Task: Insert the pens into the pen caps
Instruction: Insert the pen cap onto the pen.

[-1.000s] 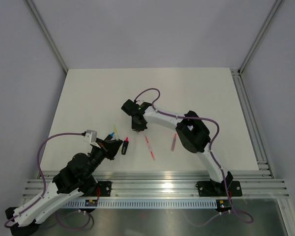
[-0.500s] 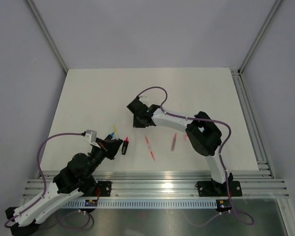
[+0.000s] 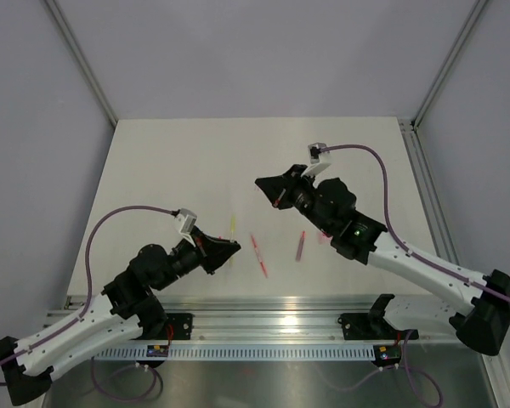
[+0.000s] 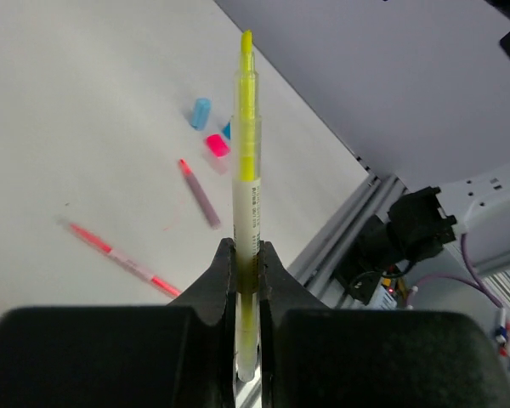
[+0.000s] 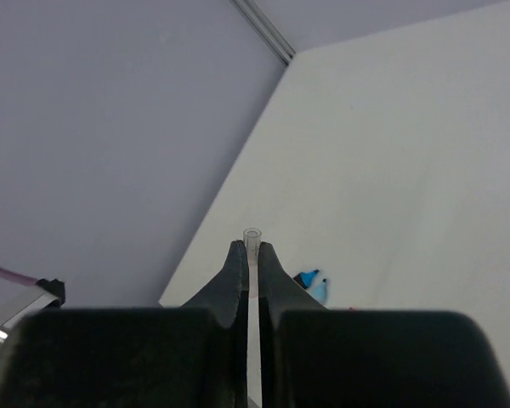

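- Left wrist view: your left gripper [image 4: 246, 251] is clenched on a yellow pen [image 4: 246, 161]. It pinches the lower barrel, and the tip points away from the fingers.
- Top external view: that pen hangs near the middle of the table [image 3: 153, 161], a short way from your right gripper [image 3: 263, 185].
- Right wrist view: the right gripper's jaws are closed on a clear tube [image 5: 252, 235], its open mouth facing outward. It is probably this pen's cap, though it is too small to be sure.
- The yellow pen is thin, with a pale printed barrel, a brighter yellow section above it and a narrow nib.
- Expect the pen to be light, stiff, slick plastic. With the hold so low, the long free end may wander, so steer the nib slowly towards the tube's mouth.
- The tube is tiny and smooth, so it could pivot or pop out under a sideways push. Press along its axis only.
- A red-pink pen [image 4: 123, 259] and a purplish pen [image 4: 200, 191] lie apart on the table. Beyond them are a pink cap [image 4: 215, 145] and a light-blue cap [image 4: 201, 112].
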